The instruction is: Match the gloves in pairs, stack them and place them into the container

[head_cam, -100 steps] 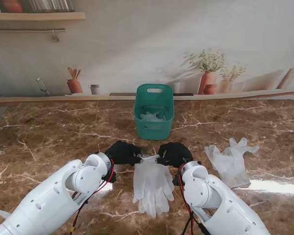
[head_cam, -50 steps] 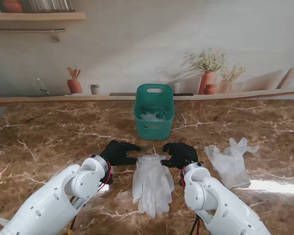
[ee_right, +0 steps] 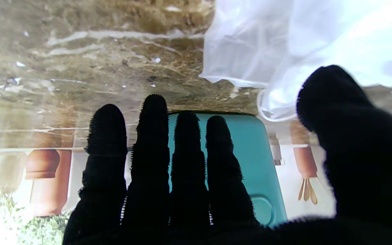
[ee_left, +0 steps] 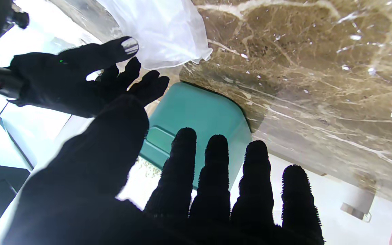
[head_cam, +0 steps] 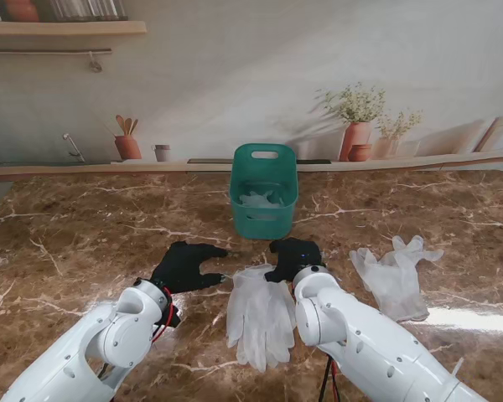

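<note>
You've got both hands spread and holding nothing: left hand (head_cam: 187,265) and right hand (head_cam: 292,256) flank the stacked gloves (head_cam: 260,311), teal container (head_cam: 264,199) beyond.

Right hand (head_cam: 293,256): partly hidden behind its own forearm in stand view. Stacked gloves (head_cam: 260,311): finger end cut by frame edge in both wrist views. Container (head_cam: 264,201): holds something pale, possibly gloves, too small to tell. Second glove pair (head_cam: 394,275): layers blur together. Shelf items at top left cropped.
</note>
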Controlling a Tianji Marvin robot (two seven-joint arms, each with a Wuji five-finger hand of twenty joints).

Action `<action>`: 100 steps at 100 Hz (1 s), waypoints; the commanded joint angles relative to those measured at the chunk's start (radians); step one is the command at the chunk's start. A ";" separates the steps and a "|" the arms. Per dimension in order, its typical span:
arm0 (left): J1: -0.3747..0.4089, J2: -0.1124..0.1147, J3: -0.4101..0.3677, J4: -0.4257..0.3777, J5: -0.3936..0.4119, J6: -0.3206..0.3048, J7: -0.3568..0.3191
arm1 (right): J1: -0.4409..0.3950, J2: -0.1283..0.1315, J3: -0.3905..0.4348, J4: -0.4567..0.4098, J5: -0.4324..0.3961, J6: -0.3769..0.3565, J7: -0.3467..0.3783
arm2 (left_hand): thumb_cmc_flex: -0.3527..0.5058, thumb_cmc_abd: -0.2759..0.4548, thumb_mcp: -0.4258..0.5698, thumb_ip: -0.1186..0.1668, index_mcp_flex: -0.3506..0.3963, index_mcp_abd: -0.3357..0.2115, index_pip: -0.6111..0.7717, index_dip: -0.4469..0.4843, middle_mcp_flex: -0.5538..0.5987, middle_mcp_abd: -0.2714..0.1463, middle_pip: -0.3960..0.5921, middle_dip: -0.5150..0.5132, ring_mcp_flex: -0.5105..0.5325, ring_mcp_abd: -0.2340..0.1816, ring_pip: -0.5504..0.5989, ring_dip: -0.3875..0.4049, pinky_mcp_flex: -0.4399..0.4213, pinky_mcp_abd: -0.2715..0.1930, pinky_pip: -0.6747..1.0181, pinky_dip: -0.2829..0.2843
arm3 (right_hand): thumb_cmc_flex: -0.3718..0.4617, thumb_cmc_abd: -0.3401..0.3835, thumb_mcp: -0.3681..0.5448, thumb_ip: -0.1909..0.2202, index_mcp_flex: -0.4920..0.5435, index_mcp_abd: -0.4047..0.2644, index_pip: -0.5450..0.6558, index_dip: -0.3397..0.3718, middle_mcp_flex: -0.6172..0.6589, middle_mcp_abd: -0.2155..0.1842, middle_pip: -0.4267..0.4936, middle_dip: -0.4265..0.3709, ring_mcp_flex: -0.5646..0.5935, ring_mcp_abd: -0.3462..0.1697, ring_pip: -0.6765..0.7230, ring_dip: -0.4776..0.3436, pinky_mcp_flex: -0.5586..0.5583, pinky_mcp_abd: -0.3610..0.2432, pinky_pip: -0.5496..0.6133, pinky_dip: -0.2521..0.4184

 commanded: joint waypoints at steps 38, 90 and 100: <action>0.076 0.002 -0.067 -0.046 0.033 -0.037 0.059 | 0.067 -0.009 -0.112 0.041 0.000 0.001 0.079 | -0.028 0.010 -0.037 0.023 0.036 -0.033 -0.002 -0.003 0.006 -0.043 -0.032 -0.021 -0.020 -0.064 -0.043 -0.029 -0.018 -0.005 -0.046 0.031 | 0.111 -0.265 0.154 -0.152 0.329 -0.277 0.432 0.176 0.219 -0.146 0.483 0.632 -0.101 -0.073 0.443 0.355 -0.092 -0.011 0.016 0.084; 0.085 -0.003 -0.087 -0.044 0.034 -0.052 0.087 | -0.001 -0.075 0.045 0.105 0.111 -0.246 -0.232 | -0.022 0.022 -0.052 0.024 0.050 -0.038 0.008 0.003 0.012 -0.042 -0.039 -0.026 -0.017 -0.066 -0.049 -0.036 -0.022 0.006 -0.071 0.042 | 0.306 -0.351 0.226 -0.183 0.421 -0.370 0.643 0.131 0.624 -0.109 0.246 0.299 0.407 -0.056 0.339 0.196 0.280 0.012 0.255 0.029; 0.085 -0.002 -0.092 -0.047 0.039 -0.054 0.084 | -0.007 -0.086 0.078 0.123 0.134 -0.289 -0.287 | -0.020 0.025 -0.056 0.024 0.050 -0.038 0.006 0.003 0.013 -0.042 -0.040 -0.026 -0.016 -0.067 -0.049 -0.036 -0.021 0.007 -0.076 0.044 | 0.312 -0.337 0.218 -0.178 0.421 -0.382 0.642 0.120 0.622 -0.110 0.252 0.306 0.398 -0.058 0.342 0.206 0.261 0.002 0.256 0.023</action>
